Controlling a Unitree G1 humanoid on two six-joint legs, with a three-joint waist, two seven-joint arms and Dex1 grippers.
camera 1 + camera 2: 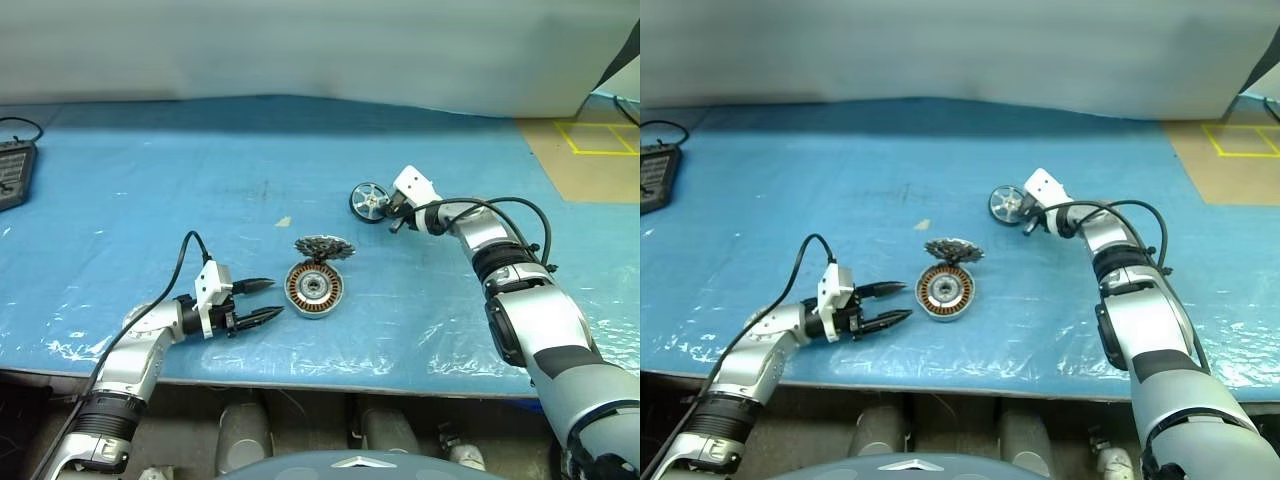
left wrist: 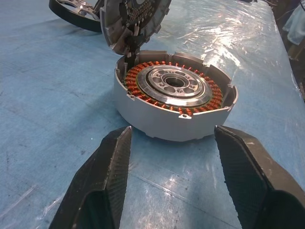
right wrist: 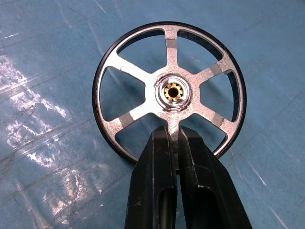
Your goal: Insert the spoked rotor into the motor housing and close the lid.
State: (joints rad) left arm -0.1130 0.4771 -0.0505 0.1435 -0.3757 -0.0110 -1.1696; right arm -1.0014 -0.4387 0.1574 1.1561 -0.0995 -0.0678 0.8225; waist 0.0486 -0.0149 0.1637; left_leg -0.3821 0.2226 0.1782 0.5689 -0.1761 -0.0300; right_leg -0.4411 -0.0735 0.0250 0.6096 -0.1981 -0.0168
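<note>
The spoked rotor (image 3: 169,90), a shiny silver wheel with a brass-toothed hub, is held at a tilt over the blue table at the back right (image 1: 368,202). My right gripper (image 3: 174,132) is shut on its near spoke. At the table's middle stands the motor housing (image 1: 314,288), its copper windings facing up (image 2: 176,95). The lid (image 1: 323,248) is tilted, its edge resting on the housing's far rim (image 2: 133,19). To the left of the housing, a little apart from it, my left gripper (image 1: 262,302) is open and points at its side wall, with nothing between its fingers (image 2: 107,162).
The blue table (image 1: 150,180) has a wrinkled clear film on top. A dark device (image 1: 12,172) with a cable sits at its far left edge. On the table's back right part lies a tan patch with yellow tape (image 1: 590,150).
</note>
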